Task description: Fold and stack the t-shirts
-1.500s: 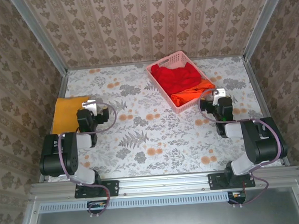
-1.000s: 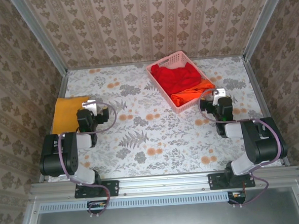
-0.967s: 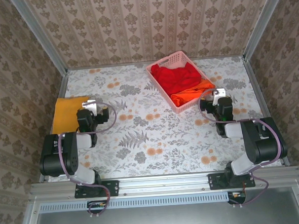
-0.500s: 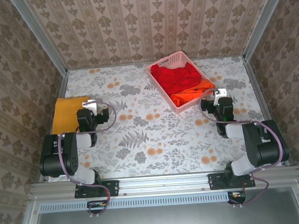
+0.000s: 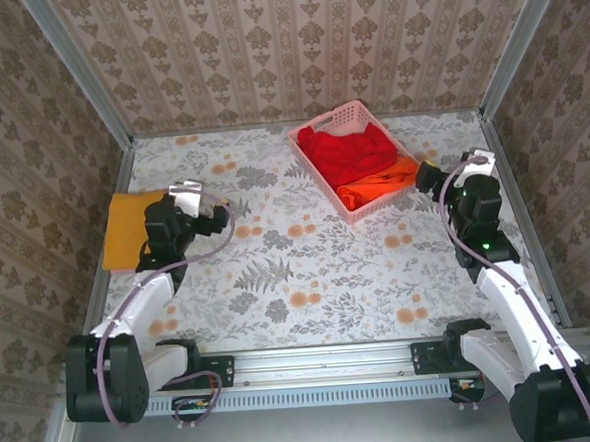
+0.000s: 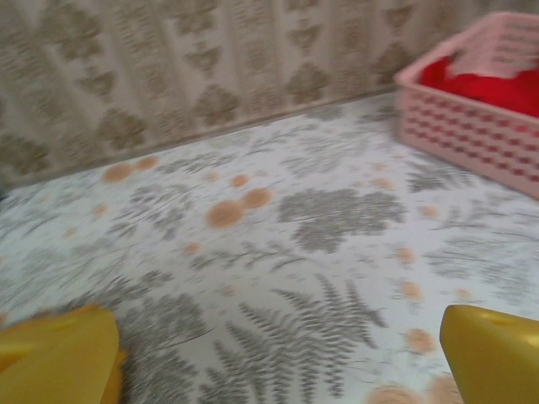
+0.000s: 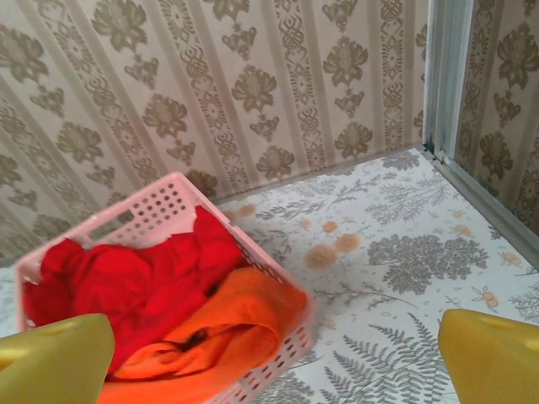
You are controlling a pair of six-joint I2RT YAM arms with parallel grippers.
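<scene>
T-shirts [image 5: 349, 150] are heaped in the basket [image 5: 341, 115], the orange t-shirt [image 5: 375, 188] lying just left of the nearer right gripper [image 5: 425, 177], which is held wide open, empty.

The left arm [image 5: 164, 239] hides the yellow t-shirt's [image 5: 123, 231] 3 o'clock edge; the blurred basket [image 6: 472, 126] runs off-frame at 2 o'clock.

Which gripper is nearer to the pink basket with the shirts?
Right. The right gripper sits just off the basket's near right corner, beside the orange shirt. The left gripper is far across the table to the basket's left, beside the yellow shirt.
</scene>
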